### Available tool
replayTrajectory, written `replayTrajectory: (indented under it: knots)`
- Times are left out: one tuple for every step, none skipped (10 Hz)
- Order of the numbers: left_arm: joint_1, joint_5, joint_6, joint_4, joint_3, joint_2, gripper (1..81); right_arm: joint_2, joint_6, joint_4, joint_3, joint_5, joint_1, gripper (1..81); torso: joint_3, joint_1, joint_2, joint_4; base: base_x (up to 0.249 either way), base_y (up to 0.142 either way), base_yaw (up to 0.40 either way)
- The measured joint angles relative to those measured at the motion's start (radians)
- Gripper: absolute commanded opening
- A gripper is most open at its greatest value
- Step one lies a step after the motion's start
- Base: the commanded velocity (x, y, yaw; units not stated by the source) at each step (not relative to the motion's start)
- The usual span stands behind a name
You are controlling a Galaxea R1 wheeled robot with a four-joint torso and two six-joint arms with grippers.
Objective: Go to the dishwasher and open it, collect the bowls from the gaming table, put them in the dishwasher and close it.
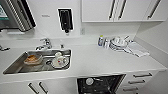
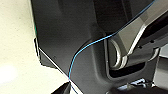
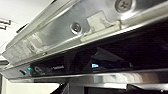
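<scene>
Nearest the head camera, at the lower edge of the view, the dishwasher (image 1: 100,84) sits under the white counter (image 1: 100,61), its dark interior exposed and a pale round item resting inside. Its opening faces the camera, away from the back wall. White drawers with bar handles (image 1: 141,78) stand just beside it on one side, white cabinet doors (image 1: 37,87) on the other. Set into the counter is a steel sink (image 1: 15,67), its long axis running along the counter, with a tap (image 1: 45,43) behind it. In the sink lie white cups and a plate (image 1: 59,61) and an orange-brown item in a clear container (image 1: 32,60). Farther along the counter stand a bottle (image 1: 100,40), stacked white dishes (image 1: 117,42) and a folded cloth (image 1: 137,50). A dark dispenser (image 1: 65,20) hangs on the wall, beside upper cabinets (image 1: 120,10).

The left wrist view shows dark robot housing, a thin blue cable (image 2: 82,48) curving across it, and pale speckled floor (image 2: 15,50). Whether the left gripper is open or closed cannot be told.

The right wrist view looks closely at the dishwasher's brushed steel edge (image 3: 62,32) with screws, running lengthwise across the view, above a glossy dark control strip with small lit indicators (image 3: 28,69). The right gripper's state cannot be told.
</scene>
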Motion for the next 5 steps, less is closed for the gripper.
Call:
replayTrajectory:
  knots:
    - [-0.001, 0.000, 0.000, 0.000, 0.000, -0.001, 81.1, 0.000, 0.023, -0.004, 0.003, -0.023, 0.020, 81.1, 0.000, 0.000, 0.000, 0.000, 0.000, 0.000, 0.000]
    - [-0.003, -0.001, 0.000, 0.000, 0.000, -0.001, 81.1, -0.013, 0.050, -0.005, 0.026, -0.061, 0.046, 81.1, 0.000, 0.000, 0.000, 0.000, 0.000, 0.000, 0.000]
    - [-0.003, -0.001, 0.000, 0.000, 0.003, 0.003, 81.1, -0.025, 0.075, -0.005, 0.050, -0.091, 0.070, 81.1, 0.000, 0.000, 0.000, 0.000, 0.000, 0.000, 0.000]
    - [0.000, -0.001, 0.000, 0.000, 0.002, 0.005, 81.1, -0.041, 0.095, -0.005, 0.080, -0.123, 0.098, 81.1, 0.000, 0.000, 0.000, 0.000, 0.000, 0.000, 0.000]
    - [0.000, 0.000, 0.000, 0.000, 0.002, 0.007, 81.1, -0.066, 0.117, -0.004, 0.124, -0.129, 0.130, 81.1, 0.000, 0.000, 0.000, 0.000, 0.000, 0.000, 0.000]
